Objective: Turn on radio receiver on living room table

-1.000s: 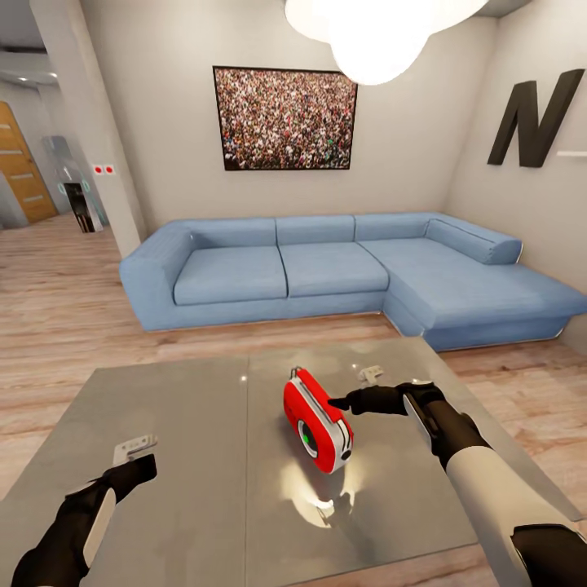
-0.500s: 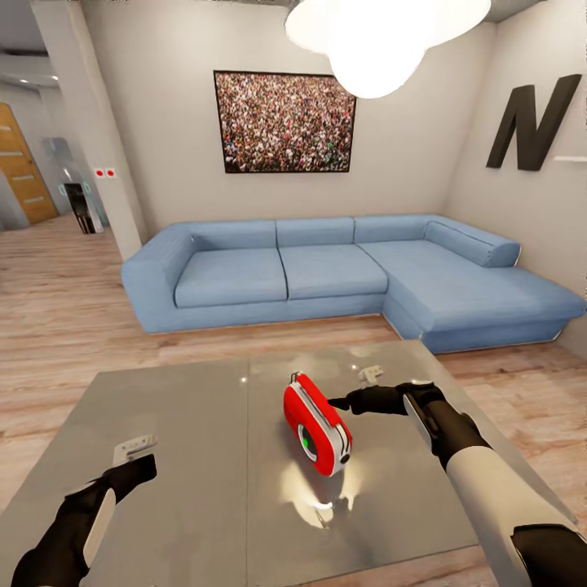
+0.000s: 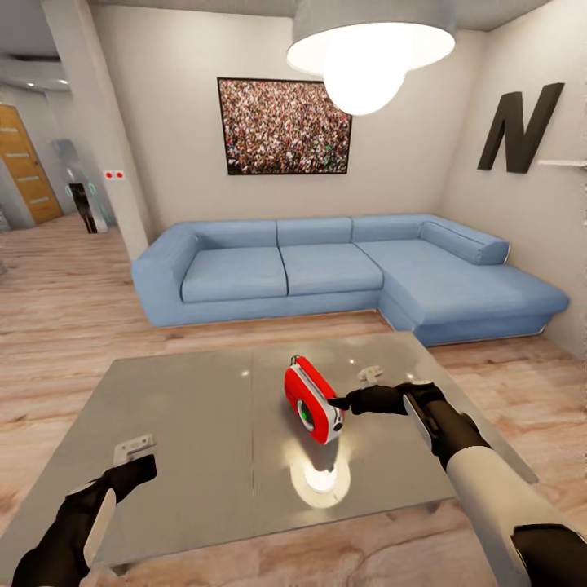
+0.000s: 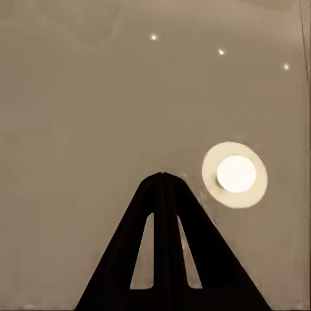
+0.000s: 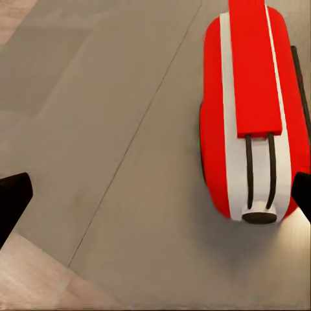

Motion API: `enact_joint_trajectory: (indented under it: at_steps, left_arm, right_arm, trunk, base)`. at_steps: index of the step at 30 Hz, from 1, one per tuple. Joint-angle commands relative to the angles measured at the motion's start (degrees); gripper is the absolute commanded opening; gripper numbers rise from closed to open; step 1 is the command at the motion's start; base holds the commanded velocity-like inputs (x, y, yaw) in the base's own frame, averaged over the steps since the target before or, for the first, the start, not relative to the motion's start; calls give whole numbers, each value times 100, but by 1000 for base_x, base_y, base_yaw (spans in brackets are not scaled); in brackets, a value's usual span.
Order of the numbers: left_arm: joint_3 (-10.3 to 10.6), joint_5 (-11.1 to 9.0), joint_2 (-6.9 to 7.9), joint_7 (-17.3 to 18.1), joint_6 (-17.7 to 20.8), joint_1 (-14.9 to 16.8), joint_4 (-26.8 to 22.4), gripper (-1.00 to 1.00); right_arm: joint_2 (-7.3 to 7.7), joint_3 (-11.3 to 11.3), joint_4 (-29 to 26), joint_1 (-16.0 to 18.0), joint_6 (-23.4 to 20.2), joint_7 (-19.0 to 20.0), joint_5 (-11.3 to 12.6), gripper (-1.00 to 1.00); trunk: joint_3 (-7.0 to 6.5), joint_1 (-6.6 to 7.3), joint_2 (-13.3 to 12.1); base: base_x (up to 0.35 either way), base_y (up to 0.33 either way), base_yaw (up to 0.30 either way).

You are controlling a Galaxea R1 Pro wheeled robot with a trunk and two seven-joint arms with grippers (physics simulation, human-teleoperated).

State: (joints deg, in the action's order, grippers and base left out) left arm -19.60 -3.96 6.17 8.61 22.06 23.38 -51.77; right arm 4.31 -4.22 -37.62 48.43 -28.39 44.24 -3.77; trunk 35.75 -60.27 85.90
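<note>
right gripper (image 3: 342, 402) touching radio receiver (image 3: 312, 403) (upright on table (image 3: 187, 424)).

black end effectors, white forearm

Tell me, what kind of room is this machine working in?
Most likely a living room: a blue L-shaped sofa stands behind a low grey table, with a crowd picture on the wall.

A big black letter "N" (image 3: 519, 126) stands on the beige wall at the right. On the other things there is no text to read.
</note>
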Motion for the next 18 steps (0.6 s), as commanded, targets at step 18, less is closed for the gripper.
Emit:
enact_joint_trajectory:
  at_steps: [18]
  left_arm:
    - [19, -5, -86, 0, -7, 0, 58, -100]
  right_arm:
    - [11, 6, 562, 0, 359, -1534, -74, 100]
  trunk:
    - [-324, 396, -723]
  base:
    - [-66, 0, 0]
